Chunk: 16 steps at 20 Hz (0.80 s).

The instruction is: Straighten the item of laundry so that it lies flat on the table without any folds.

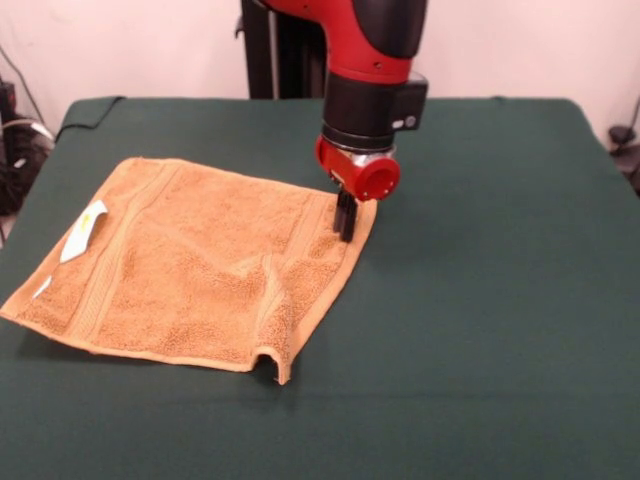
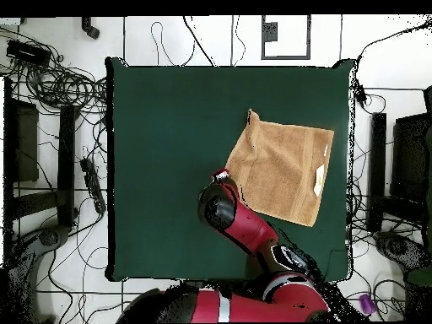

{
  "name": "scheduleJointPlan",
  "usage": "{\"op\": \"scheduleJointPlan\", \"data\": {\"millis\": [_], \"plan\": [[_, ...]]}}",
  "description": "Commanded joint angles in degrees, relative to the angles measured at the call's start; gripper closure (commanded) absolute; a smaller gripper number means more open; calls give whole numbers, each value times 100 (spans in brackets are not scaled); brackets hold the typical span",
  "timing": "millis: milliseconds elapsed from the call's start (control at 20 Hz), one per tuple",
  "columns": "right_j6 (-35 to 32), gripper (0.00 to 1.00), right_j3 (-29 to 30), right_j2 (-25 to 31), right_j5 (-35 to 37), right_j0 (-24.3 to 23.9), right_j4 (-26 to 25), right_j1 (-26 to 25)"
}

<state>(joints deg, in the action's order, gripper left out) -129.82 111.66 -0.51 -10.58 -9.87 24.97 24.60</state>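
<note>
**Ops A:** What can't you make out from your end?

**Ops B:** Looking down from overhead, the arm (image 2: 253,232) covers its own gripper, so I get nothing of the tips there. From the front I see the gripper (image 1: 346,216) as two dark prongs close together under the red wrist, but I cannot tell whether they are spread, closed, or nipping cloth. Part of the towel's far edge is also hidden behind them.

**Ops A:** And the arm's pose?

**Ops B:** It comes down steeply, wrist pointing at the table (image 1: 500,300), with the tips right at the towel's far corner on the side away from the label.

**Ops A:** How does the towel look?

**Ops B:** The towel (image 1: 190,270) is orange-tan terry, spread mostly open, with border bands near two opposite edges. The white care label (image 1: 84,231) sits on the edge opposite the gripper. A ridge runs from the middle of the towel to its near corner, and that corner curls up off the cloth. In the overhead view, the towel lies toward one side edge of the table.
</note>
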Motion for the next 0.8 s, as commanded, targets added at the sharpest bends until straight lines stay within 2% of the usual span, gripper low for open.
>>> {"op": "scheduleJointPlan", "data": {"millis": [50, 100, 250, 800], "plan": [[-1533, 100, 272, 928, 95, -145, 209, -769], [-1646, 100, 375, 1248, 28, -482, 56, -800], [-1651, 100, 400, 1325, -18, -522, 33, -815], [-1895, 100, 554, 1420, -129, -291, 390, -711]]}}
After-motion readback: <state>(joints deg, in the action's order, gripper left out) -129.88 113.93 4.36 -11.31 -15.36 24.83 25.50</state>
